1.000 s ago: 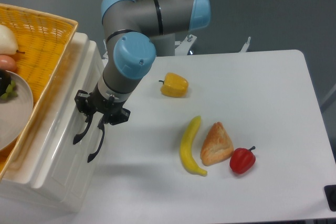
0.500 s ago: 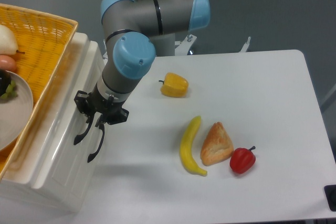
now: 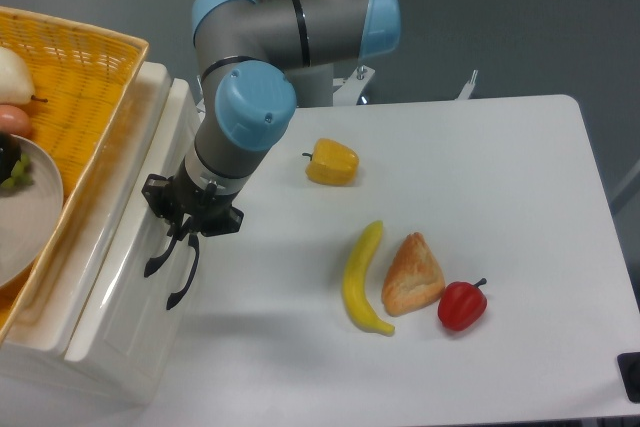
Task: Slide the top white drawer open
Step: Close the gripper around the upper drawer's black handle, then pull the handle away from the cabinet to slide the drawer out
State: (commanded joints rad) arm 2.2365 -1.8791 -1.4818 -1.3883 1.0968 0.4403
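Fixed view from above the table. The white cabinet sits at the left edge of the table, a wicker basket (image 3: pixel 95 77) on its top holding a plate (image 3: pixel 25 212) and some fruit. The top white drawer (image 3: pixel 125 277) reads as the upper glossy band of the cabinet's right-facing side; its front is seen almost edge-on, so I cannot tell how far out it stands. The gripper (image 3: pixel 167 285) hangs at that front, its short fingers at the upper of the 2 dark curved drawer handles; whether they are clamped on it or merely closed beside it cannot be told. Judgement on the step: the pull should run straight to the right, square to the drawer front and level with the tabletop, so the box rides its runners and does not rack. Keep it slow; a light cabinet may drag along with the drawer. The path to the right looks free at first, with the banana (image 3: pixel 362 282), pastry (image 3: pixel 412 274), red pepper (image 3: pixel 461 305) and yellow pepper (image 3: pixel 332 162) lying well apart from the drawer.
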